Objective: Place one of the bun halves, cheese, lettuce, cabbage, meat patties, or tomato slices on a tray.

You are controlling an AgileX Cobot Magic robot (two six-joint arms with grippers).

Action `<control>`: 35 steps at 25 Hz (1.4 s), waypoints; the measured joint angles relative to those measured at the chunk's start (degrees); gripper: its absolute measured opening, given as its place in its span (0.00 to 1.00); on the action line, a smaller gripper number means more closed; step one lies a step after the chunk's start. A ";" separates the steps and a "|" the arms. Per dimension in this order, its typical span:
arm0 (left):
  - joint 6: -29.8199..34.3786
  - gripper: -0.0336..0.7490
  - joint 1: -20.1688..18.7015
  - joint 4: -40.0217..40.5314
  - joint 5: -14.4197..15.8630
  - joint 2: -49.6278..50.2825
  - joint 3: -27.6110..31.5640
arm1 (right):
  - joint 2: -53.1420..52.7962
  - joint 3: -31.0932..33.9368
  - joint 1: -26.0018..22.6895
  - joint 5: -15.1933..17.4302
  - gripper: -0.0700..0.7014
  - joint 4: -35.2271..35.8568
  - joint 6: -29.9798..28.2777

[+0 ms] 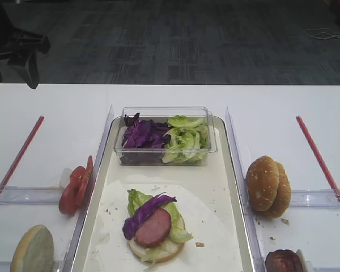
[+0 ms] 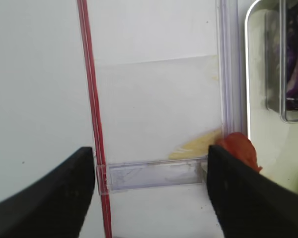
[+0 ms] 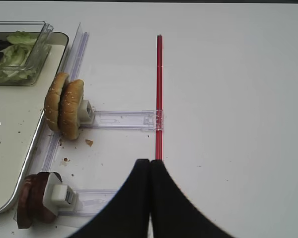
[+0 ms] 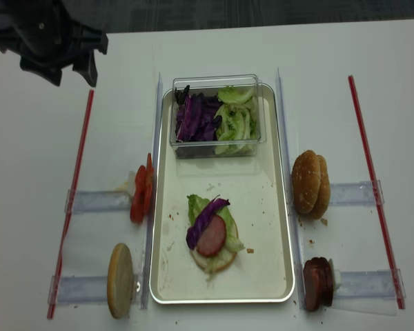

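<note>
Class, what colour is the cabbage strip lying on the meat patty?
Deep purple cabbage strip; clearest in exterior high.

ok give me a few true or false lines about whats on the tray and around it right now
1. A purple cabbage strip lies on the meat patty in the tray. True.
2. The clear box holds only lettuce. False: purple cabbage and green lettuce sit side by side in it.
3. The tomato slices stand left of the tray, outside it. True.
4. The left gripper is shut on a tomato slice. False: its jaws are wide open, holding nothing.
5. The right gripper is shut. True.
</note>
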 joint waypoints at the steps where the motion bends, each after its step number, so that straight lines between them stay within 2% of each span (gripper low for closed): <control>1: 0.00 0.66 0.00 0.00 0.00 -0.81 0.09 | 0.00 0.00 0.00 0.00 0.10 0.00 0.00; 7: 0.16 0.66 0.04 -0.12 0.13 -6.56 0.96 | 0.00 0.00 0.00 0.00 0.10 0.00 0.36; 10: 0.21 0.66 0.04 -0.83 0.27 -10.28 3.24 | 0.00 0.00 0.00 0.00 0.10 0.00 0.36; 25: 0.30 0.66 0.04 -1.70 0.86 -33.22 25.80 | 0.00 0.00 0.00 0.00 0.10 0.00 0.00; 35: 0.30 0.66 0.04 -1.70 0.97 -45.87 35.87 | 0.00 0.00 0.00 0.00 0.10 0.00 0.00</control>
